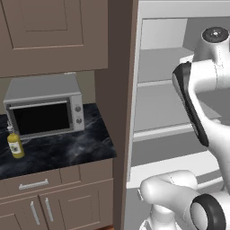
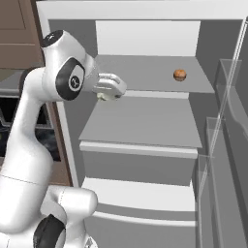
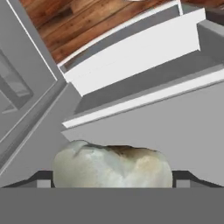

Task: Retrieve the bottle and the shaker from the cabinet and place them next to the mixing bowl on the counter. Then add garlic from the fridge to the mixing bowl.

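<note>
The tool [image 3: 113, 179] is inside the open fridge [image 2: 145, 121], above a grey shelf [image 2: 140, 121]. Its jaws are wide apart around a pale garlic bulb [image 3: 113, 165] sitting between them. The yellow bottle [image 1: 15, 144] stands on the black surface [image 1: 67, 148] by the microwave [image 1: 45, 105].

The counter [image 1: 67, 150] is seen left of the open fridge [image 2: 145, 121], and on it a grey microwave [image 1: 45, 108] is set against the wall, with the bottle [image 1: 15, 144] stood upright just left of the microwave's front corner. Inside the fridge, grey shelves [image 2: 140, 121] are stacked one above another, and a small round brown item [image 2: 179, 74] is seen resting on the upper shelf, toward the right side, nearer the front edge. The middle shelf is seen bare.
</note>
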You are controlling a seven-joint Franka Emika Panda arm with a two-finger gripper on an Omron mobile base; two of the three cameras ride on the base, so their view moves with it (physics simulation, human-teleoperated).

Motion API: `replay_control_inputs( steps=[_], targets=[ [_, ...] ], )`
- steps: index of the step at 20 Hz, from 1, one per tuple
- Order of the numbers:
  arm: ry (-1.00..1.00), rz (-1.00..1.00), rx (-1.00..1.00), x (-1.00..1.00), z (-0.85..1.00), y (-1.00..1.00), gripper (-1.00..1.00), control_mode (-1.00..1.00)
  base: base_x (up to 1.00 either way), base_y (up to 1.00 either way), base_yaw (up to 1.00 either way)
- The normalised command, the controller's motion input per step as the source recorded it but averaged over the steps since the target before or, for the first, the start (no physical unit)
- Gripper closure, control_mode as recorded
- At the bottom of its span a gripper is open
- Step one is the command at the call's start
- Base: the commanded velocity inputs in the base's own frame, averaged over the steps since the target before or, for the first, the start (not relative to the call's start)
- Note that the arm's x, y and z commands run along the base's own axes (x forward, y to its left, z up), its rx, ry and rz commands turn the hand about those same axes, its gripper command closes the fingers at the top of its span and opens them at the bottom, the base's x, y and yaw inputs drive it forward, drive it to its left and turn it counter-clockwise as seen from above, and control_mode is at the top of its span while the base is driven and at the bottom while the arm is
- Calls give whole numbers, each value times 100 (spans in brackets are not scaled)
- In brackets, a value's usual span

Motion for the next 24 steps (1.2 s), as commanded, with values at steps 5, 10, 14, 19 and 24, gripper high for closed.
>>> replay_control_inputs(
  steps=[5, 10, 14, 19, 24],
  targets=[
    [40, -5, 15, -97, -40, 30, 100, -100, 0, 0, 0],
    [28, -2, 16, -75, -82, 16, 100, -100, 0, 0, 0],
    [10, 0, 7, -10, -85, 0, 100, -100, 0, 0, 0],
    [0, 0, 2, 0, -23, 0, 100, -100, 0, 0, 0],
    [1, 0, 0, -1, -2, 0, 100, -100, 0, 0, 0]
  ],
)
